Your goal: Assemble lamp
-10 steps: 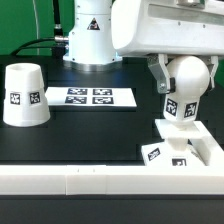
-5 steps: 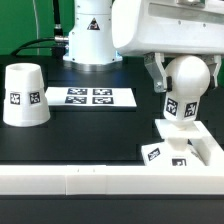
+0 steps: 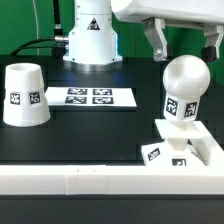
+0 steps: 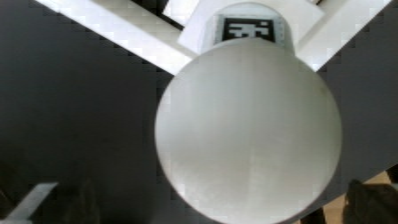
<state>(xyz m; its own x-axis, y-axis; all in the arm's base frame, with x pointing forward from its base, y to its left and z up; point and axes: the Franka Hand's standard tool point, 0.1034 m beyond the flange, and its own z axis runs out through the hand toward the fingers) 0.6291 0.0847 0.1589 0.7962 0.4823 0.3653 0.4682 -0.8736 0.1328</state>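
At frame right, bulb (image 3: 184, 88): is standing upright on the base (image 3: 192, 150).
gripper (image 3: 187, 48): is hovering wide, empty, above it.
step: bulb seating is looking done.
next: reaching for the shade (image 3: 24, 96), middle left.

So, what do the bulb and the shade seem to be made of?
The bulb: probably smooth white plastic; its round head shows a soft sheen. The shade: apparently the same white plastic, duller, evenly opaque, with no grain visible.
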